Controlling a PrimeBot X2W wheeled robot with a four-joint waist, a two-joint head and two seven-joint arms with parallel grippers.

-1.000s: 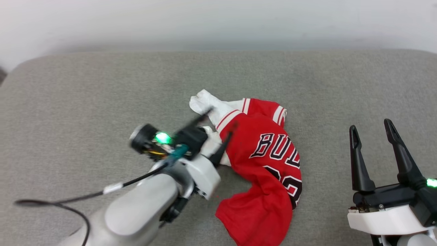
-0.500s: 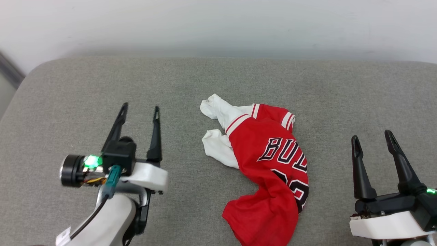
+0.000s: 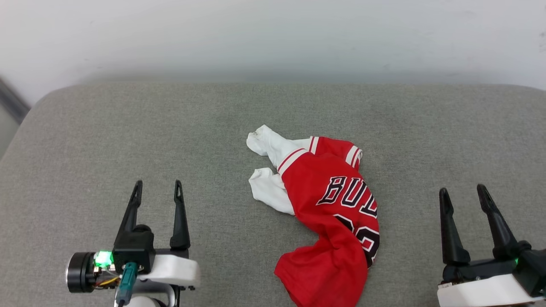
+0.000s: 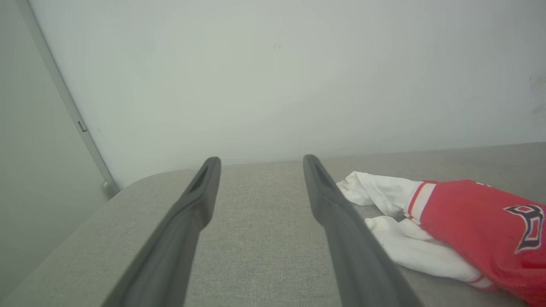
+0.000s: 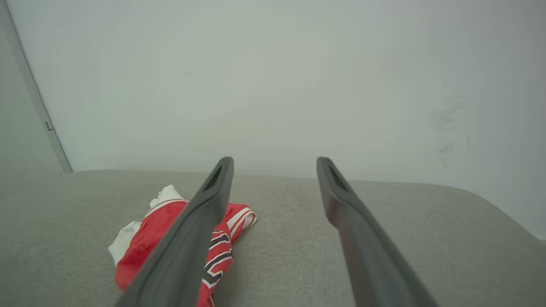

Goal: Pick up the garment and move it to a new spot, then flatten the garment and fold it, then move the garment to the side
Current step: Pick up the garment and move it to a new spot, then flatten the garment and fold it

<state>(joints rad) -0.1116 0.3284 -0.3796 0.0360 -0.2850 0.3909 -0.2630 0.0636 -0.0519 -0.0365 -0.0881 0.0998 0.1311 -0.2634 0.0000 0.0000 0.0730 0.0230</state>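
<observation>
With left tool and right tool released, I'd pinch the crumpled red white-sleeved jersey shirt at sleeves and hem, pulling flat.

We see a wide grey woven-fabric padded surface with rounded far corners and a fine, even weave. A plain pale white wall rises behind its far edge. At the left, a thin grey strip slants down the wall towards the surface's corner. In the right wrist view we make out faint dark smudges on the wall.
</observation>
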